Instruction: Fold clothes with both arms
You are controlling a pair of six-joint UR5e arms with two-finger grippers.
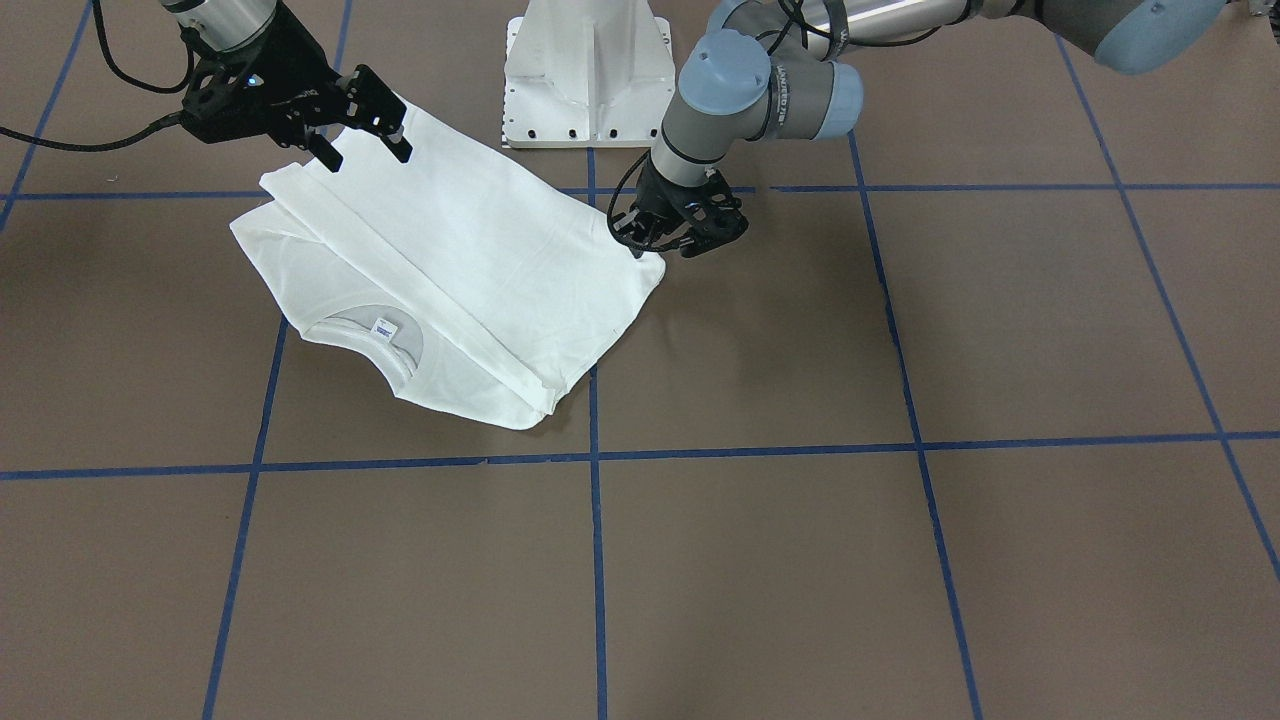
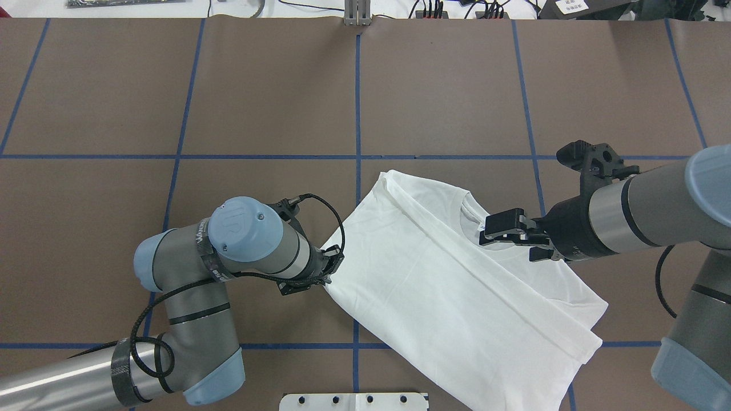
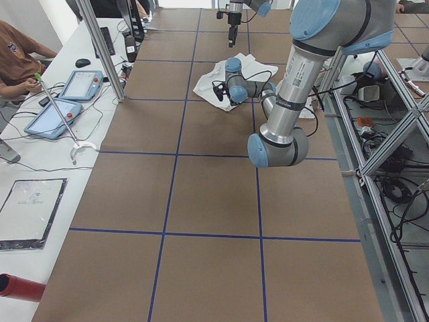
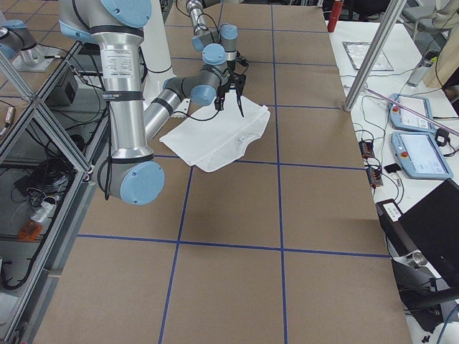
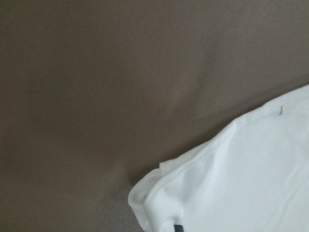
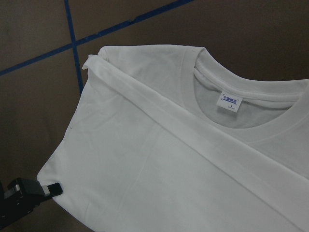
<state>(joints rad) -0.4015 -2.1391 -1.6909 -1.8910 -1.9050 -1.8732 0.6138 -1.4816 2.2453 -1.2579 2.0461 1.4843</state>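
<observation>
Lying part-folded by the robot-side edge of the tabletop (image 1: 900, 560), just in front of the white pedestal base (image 1: 588, 70), the white T-shirt (image 1: 480, 260) is spread from the tabletop's middle line towards the robot's right. Its collar (image 6: 241, 126) and small blue-white label (image 6: 230, 100) are turned up and point to the operators' edge. One side has been laid over the body, and a long doubled band (image 1: 440, 300) is left slanting across the cloth; a lengthwise fold is judged done and a crosswise one not yet made.

The left pincer (image 1: 668, 245) is set low at the free corner nearest the middle line, touching the cloth. Cloth appears to be clamped there, though only the corner on the brown surface is shown in its wrist view. That corner appears to have been chosen so the layer can be pinched and carried over.

The right pincer (image 1: 367, 155) is held raised above the shirt's robot-side part, spread wide and empty. It is judged to be kept high so part of the garment stays in its camera's sight until a matching corner is picked.
</observation>
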